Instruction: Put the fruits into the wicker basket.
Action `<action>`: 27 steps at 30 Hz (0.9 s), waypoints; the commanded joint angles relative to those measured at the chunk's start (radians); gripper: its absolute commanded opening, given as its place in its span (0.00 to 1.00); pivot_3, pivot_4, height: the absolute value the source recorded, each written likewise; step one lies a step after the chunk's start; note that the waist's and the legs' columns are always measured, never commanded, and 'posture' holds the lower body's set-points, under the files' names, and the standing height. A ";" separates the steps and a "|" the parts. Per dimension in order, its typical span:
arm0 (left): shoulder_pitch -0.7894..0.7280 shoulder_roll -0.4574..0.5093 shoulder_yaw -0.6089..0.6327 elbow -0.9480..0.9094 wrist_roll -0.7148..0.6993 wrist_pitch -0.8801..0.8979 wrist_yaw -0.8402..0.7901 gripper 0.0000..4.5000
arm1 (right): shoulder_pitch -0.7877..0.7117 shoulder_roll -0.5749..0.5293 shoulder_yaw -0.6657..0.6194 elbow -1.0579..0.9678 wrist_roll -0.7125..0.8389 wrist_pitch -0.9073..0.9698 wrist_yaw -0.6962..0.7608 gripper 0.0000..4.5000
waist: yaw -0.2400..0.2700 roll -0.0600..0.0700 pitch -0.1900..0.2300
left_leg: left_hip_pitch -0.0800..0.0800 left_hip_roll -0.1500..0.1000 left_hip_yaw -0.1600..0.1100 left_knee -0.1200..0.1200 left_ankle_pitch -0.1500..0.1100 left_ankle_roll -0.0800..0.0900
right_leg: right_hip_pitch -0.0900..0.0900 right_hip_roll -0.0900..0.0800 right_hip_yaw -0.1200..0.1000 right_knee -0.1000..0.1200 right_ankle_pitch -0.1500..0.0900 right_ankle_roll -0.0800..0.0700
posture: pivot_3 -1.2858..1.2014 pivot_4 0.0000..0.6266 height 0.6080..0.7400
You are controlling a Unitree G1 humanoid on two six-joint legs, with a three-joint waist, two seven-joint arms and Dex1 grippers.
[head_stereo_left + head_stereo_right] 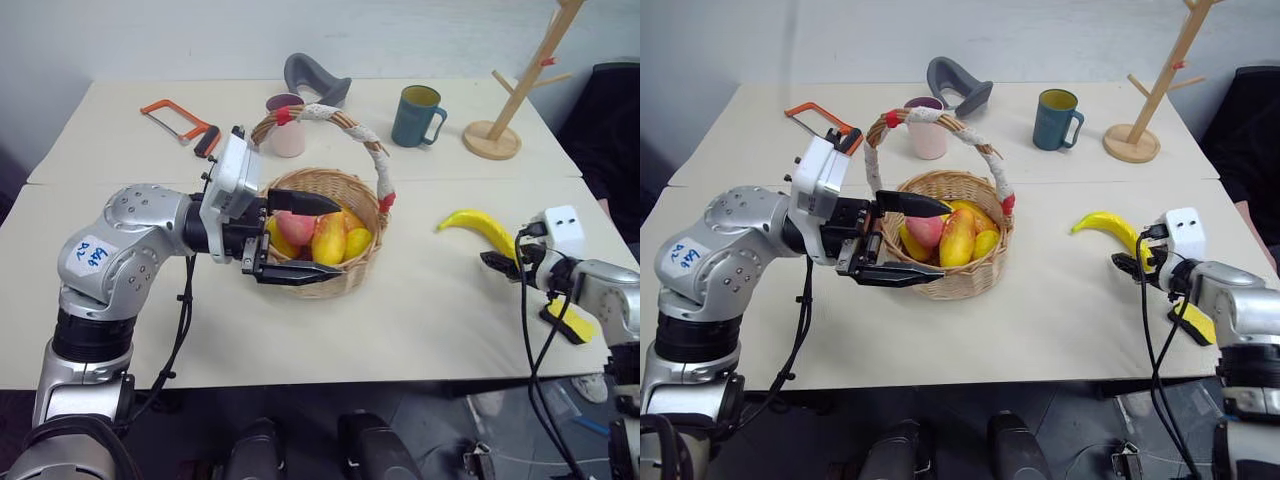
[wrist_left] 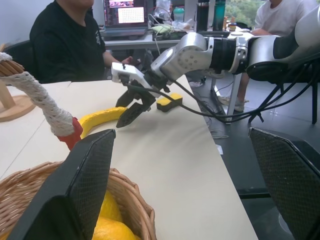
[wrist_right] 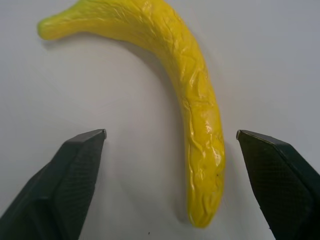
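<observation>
Several fruits (image 1: 330, 238) fill the wicker basket (image 1: 330, 275); both hands, left (image 1: 300, 240) and right (image 3: 170, 145), released; banana (image 1: 478, 228) outside.

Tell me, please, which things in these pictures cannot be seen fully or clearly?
- Round woven wicker basket: in the eye views, the left gripper covers its near-left rim.
- Round pinkish-red peach: half hidden behind the upper finger.
- Flat yellow-and-black sponge: the right arm covers part of it.
- Long curved yellow banana: in the eye views, the open right gripper covers part of it.
</observation>
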 commanded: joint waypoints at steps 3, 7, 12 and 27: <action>0.010 0.018 0.039 -0.047 -0.028 0.010 0.020 1.00 | -0.020 0.005 -0.009 0.079 -0.055 -0.057 0.050 0.48 | 0.003 0.000 0.000 | 0.000 0.000 0.000 0.001 0.000 0.000 | 0.001 0.000 0.000 0.001 0.000 0.000 | 0.52 0.24 1.00; 0.015 0.030 0.048 -0.043 -0.026 0.010 0.025 1.00 | 0.020 -0.004 -0.036 0.035 -0.050 -0.058 0.075 0.17 | 0.005 0.000 0.000 | 0.001 0.000 0.000 0.002 0.000 0.000 | 0.001 -0.001 -0.001 0.001 0.000 0.000 | 0.52 0.24 1.00; 0.047 0.041 0.081 0.008 -0.027 0.022 0.044 1.00 | 0.189 -0.063 -0.169 -0.238 0.055 0.057 0.137 0.09 | 0.017 0.001 0.000 | 0.001 0.000 -0.001 0.001 0.000 0.000 | 0.001 0.000 -0.001 0.002 0.000 0.000 | 0.52 0.24 1.00; 0.139 0.188 0.171 0.058 -0.006 0.015 0.017 1.00 | 0.028 0.113 -0.213 -0.947 0.824 0.644 -0.259 0.09 | -0.005 -0.002 0.001 | 0.015 0.002 -0.003 -0.004 -0.005 0.003 | 0.017 0.000 -0.003 -0.004 -0.001 -0.002 | 0.52 0.24 1.00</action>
